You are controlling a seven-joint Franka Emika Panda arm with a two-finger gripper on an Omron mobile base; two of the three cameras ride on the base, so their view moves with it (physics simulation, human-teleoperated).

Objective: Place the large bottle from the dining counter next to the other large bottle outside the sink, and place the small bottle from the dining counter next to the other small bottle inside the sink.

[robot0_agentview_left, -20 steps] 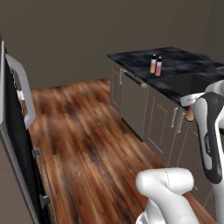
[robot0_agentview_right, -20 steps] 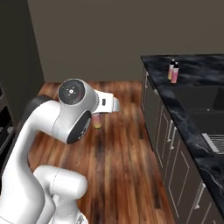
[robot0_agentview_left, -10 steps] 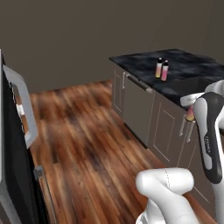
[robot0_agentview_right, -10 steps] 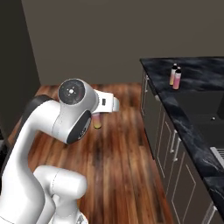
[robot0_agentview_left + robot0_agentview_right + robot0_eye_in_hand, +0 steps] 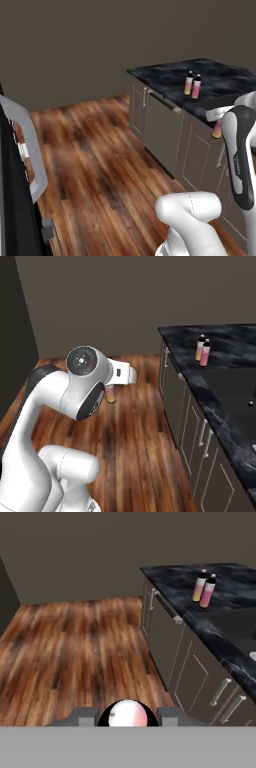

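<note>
Hand view: pink bottle [image 5: 128, 714] between the jaws, clamped on it.

Glossy white arm [image 5: 60, 406], all rounded, bulbous shells. At 10 o'clock in the right base view, a dark grey disc cap with a ring of small screws. A black band wraps the link at 3 o'clock in the left base view. 2 small dark fingertips [image 5: 85, 716].
</note>
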